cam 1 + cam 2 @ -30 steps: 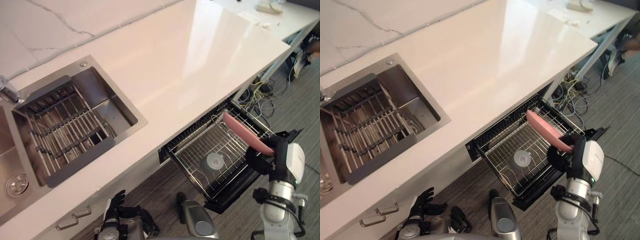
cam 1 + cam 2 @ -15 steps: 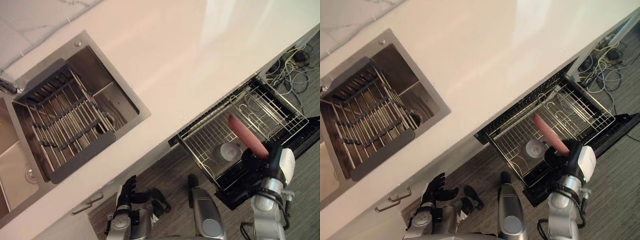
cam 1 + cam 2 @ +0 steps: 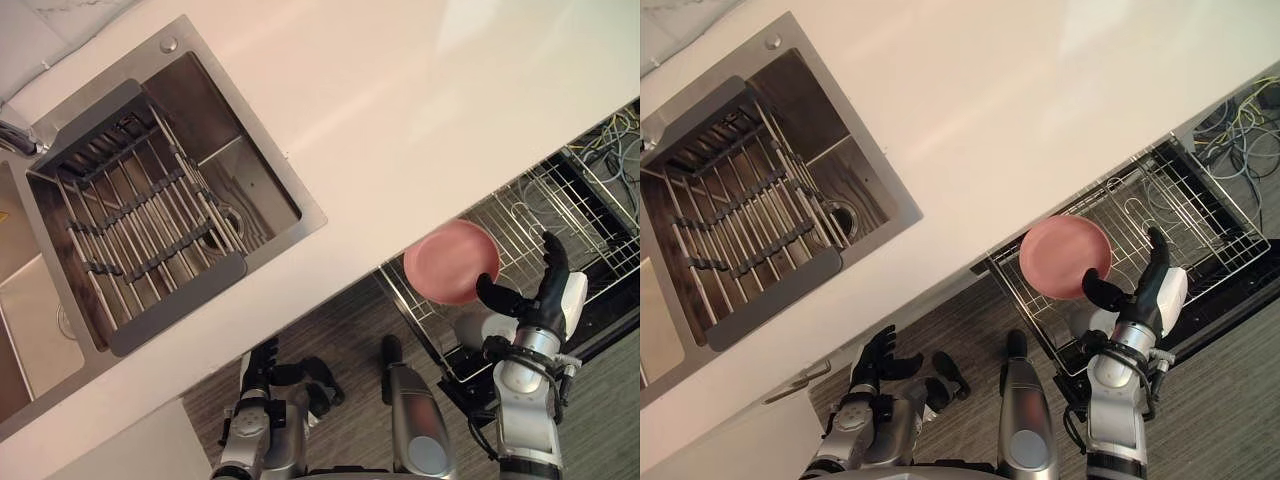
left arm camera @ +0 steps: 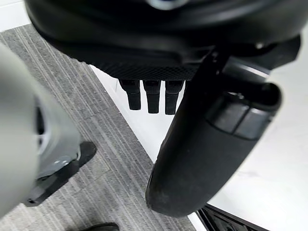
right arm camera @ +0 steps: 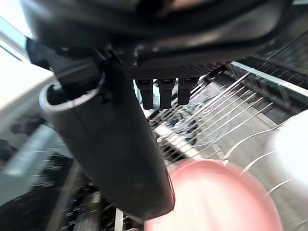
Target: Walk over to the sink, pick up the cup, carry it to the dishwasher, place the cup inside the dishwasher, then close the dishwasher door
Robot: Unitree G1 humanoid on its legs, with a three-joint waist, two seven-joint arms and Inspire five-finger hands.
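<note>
— Where is the cup?

— The white cup (image 3: 474, 328) sits inside the pulled-out dishwasher rack (image 3: 592, 222), at the lower right of the head views. It is partly hidden behind the right hand (image 3: 538, 303), and neither hand holds it.

— And what is that right hand doing?

— It is spread wide. Its fingers (image 5: 160, 94) stand straight, and the thumb juts sideways toward a pink plate (image 3: 452, 262). In the head views the thumb tip meets the plate's rim, but I cannot tell whether it really touches.

— Where exactly is the plate?

— It shows its round face at the left end of the rack, just below the front edge of the white countertop (image 3: 420, 110). I cannot tell whether it rests on the wires. In the right wrist view it is a pink blur past the thumb, with rack wires behind it.

— The left hand?

— The left hand (image 3: 876, 358) is low, at the bottom left of centre, over the grey striped floor (image 3: 350, 320). Its fingers are relaxed and it holds nothing.

— Anything else?

— A steel sink (image 3: 205, 100) at the upper left has a slatted drying rack (image 3: 140, 232) lying in it. The dishwasher door (image 3: 1215, 305) lies open under the wire rack. There is a tangle of cables (image 3: 612, 150) on the floor at the right edge.
</note>
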